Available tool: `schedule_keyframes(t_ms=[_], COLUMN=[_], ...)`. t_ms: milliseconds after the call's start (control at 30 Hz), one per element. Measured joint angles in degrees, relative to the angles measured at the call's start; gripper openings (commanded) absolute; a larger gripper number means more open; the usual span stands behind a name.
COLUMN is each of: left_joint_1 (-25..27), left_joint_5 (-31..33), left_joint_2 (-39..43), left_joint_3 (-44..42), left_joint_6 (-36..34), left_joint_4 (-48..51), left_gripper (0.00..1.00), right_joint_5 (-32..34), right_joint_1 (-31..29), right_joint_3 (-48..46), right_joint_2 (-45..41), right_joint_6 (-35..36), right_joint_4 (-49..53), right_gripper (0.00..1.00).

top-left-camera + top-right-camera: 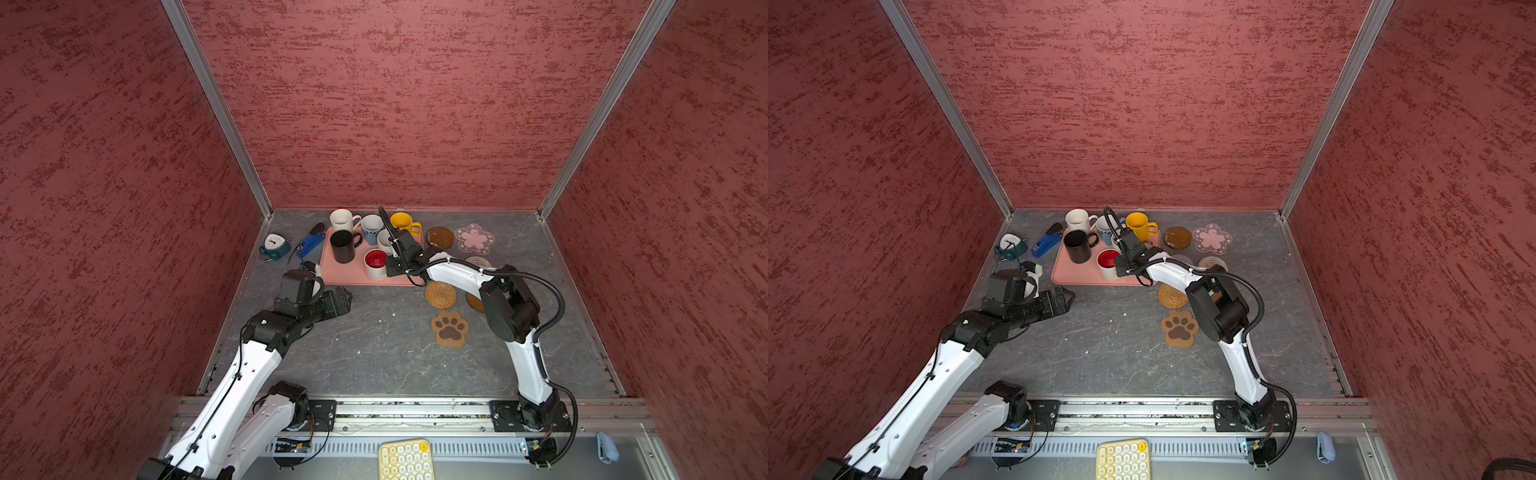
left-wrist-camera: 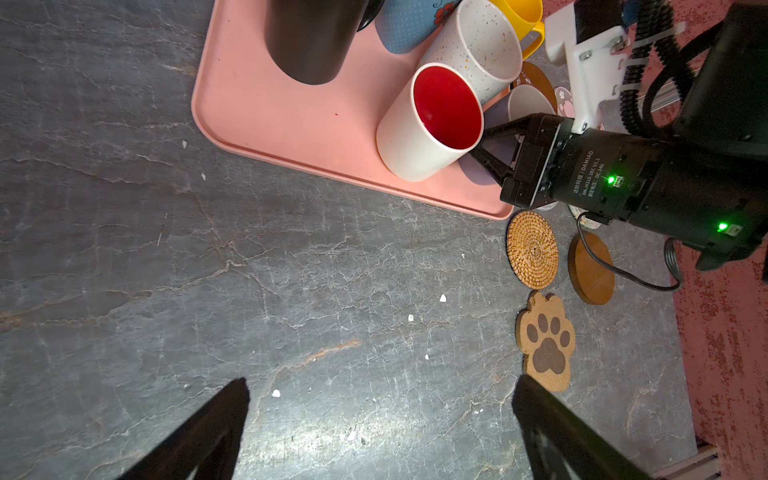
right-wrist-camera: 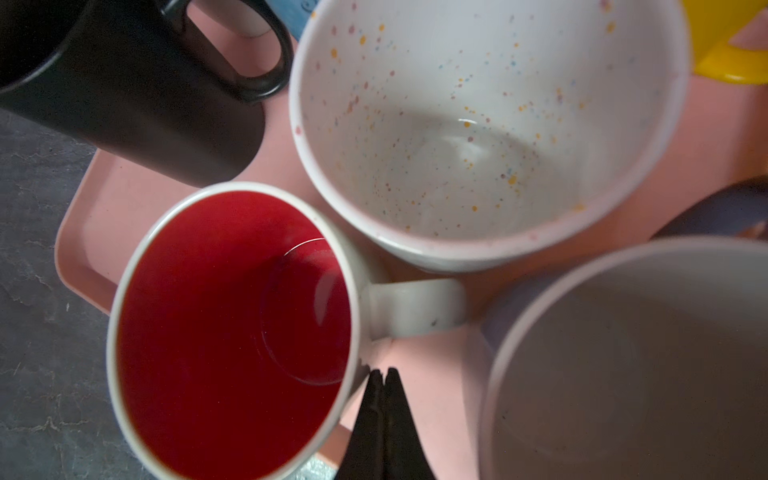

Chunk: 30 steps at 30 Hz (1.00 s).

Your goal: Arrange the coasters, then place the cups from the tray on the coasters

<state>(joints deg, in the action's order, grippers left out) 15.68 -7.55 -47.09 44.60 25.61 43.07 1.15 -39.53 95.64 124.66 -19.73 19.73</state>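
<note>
Right hand [image 3: 384, 376], fingers pressed together and empty, points down over the salmon-pink tray [image 3: 83, 266]. Its tips sit just short of the handle [image 3: 415, 307] of the white mug with the red inside [image 3: 232, 332]. The handle juts crosswise ahead of the hand, toward the lavender mug [image 3: 623, 353], with the speckled white mug [image 3: 478, 124] beyond. The right arm reaches in, elbow raised near the plain wooden coaster. Left hand [image 2: 380, 384], farther from the mug, hangs wide open over bare tabletop [image 2: 166, 249]. Taking the handle likely means opening the right hand first.
</note>
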Motion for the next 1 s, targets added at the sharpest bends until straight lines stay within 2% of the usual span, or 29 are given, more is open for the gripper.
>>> schedule_keyframes(t_ms=[767,1000], left_joint_1=[0.0,0.0], left_joint_5=[0.0,-0.02], left_joint_2=[0.61,0.52], left_joint_3=[0.74,0.83], left_joint_6=[-0.44,-0.44], left_joint_4=[1.09,1.03], left_gripper=[1.0,1.0], right_joint_5=[-8.59,-10.14], right_joint_1=[-4.92,-3.65], right_joint_3=[1.42,-1.44], right_joint_2=[2.14,-0.72], right_joint_6=[2.93,2.97], right_joint_4=[-2.78,-2.99], right_gripper=[0.0,0.0])
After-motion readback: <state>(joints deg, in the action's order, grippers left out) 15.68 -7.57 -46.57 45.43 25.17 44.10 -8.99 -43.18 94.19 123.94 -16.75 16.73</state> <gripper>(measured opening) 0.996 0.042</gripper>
